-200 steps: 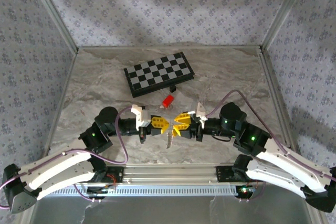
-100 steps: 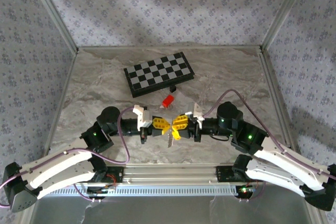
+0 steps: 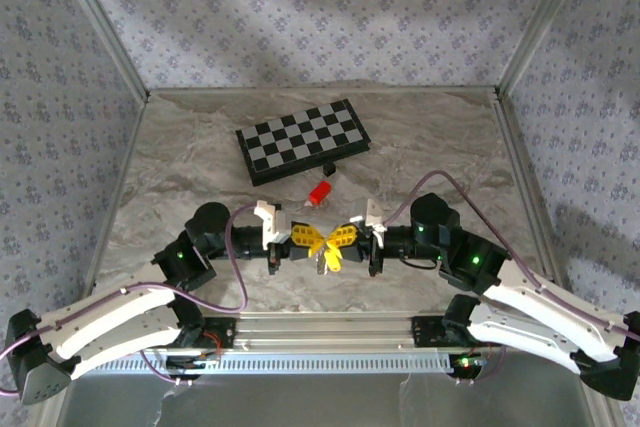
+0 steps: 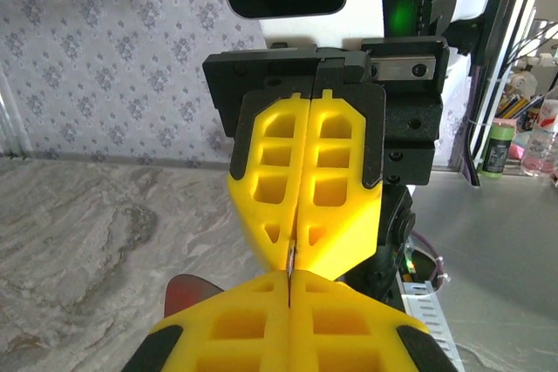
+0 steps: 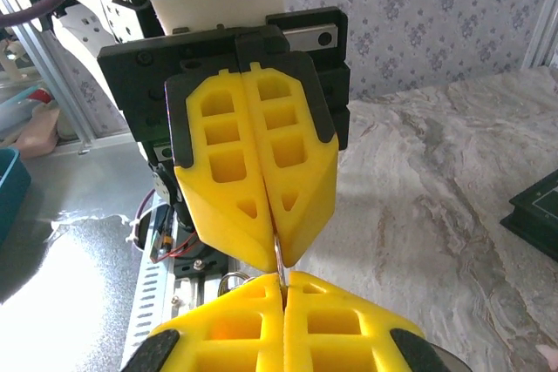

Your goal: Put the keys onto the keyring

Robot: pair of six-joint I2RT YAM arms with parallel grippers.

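Observation:
My left gripper (image 3: pixel 309 239) and right gripper (image 3: pixel 340 237) meet tip to tip above the table's near middle, both shut. In the left wrist view my own fingers (image 4: pixel 227 324) fill the bottom and the right gripper (image 4: pixel 306 234) faces them. A thin silvery metal sliver (image 4: pixel 289 259) runs edge-on between the two pairs of tips. The same sliver (image 5: pixel 277 254) shows in the right wrist view, below the left gripper (image 5: pixel 273 254). It looks like a key meeting the keyring. A yellow-headed key (image 3: pixel 332 260) and silvery pieces (image 3: pixel 320 263) dangle beneath. A small wire loop (image 5: pixel 228 280) hangs beside my right fingers.
A black-and-white chessboard (image 3: pixel 303 141) lies at the back middle. A small red cylinder (image 3: pixel 319 192) and a tiny black piece (image 3: pixel 328 167) lie between it and the grippers. Patterned walls enclose the marble table (image 3: pixel 180 167). An aluminium rail (image 3: pixel 330 332) runs along the near edge.
My right gripper has shut its jaws, while barely moving. The dangling keys now hang directly under the meeting point.

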